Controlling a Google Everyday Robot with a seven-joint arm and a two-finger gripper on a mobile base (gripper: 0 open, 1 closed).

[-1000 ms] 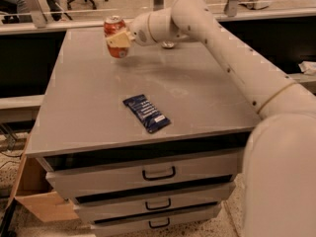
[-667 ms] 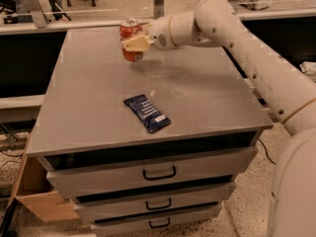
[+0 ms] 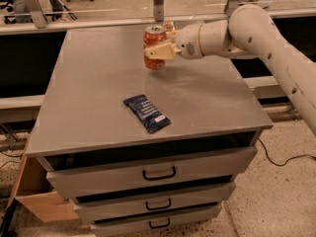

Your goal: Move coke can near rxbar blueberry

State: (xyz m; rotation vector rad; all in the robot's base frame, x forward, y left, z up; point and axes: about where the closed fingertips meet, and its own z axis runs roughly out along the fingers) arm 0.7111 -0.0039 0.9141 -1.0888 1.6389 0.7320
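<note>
Gripper [image 3: 159, 42] is clamped on the coke can [image 3: 152, 35], which has been carried from the back-left corner of the bench [image 3: 89, 88] to mid back edge, apparently lifted. The rxbar blueberry [image 3: 146, 113] lies toward the front edge; the gap has been narrowed, not closed.

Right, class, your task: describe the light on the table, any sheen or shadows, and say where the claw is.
Camera view: even, soft light; the table has a pale sheen right of the can; the bar casts almost no shadow; the gap under the tabletop is dark; the claw grips the can at the table's far side.
</note>
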